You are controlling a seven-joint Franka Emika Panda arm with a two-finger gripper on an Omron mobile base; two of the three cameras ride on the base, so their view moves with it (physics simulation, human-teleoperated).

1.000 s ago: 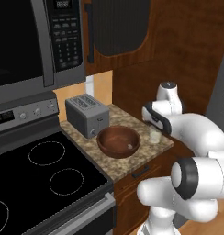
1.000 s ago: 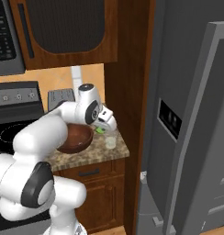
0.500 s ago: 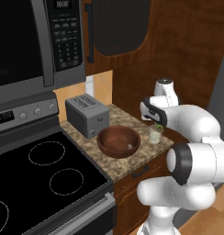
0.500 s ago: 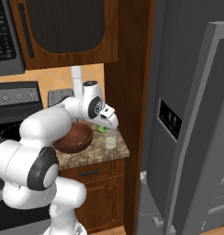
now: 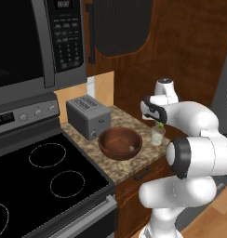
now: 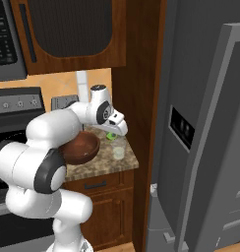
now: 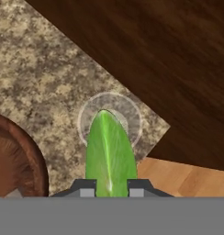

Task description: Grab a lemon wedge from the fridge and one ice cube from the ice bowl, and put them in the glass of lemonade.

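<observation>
I hold the jaws pinching the green wedge [image 7: 109, 153] above the glass of lemonade [image 7: 110, 120], not yet centred for release, ice bowl [image 7: 15, 158] at nine o'clock.

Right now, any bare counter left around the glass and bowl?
Bare granite counter in front of the bowl, toward the drawer edge, and a strip behind the glass by the wood wall. Crowded between toaster and bowl, and over the glass, where the gripper holds the green wedge.
</observation>
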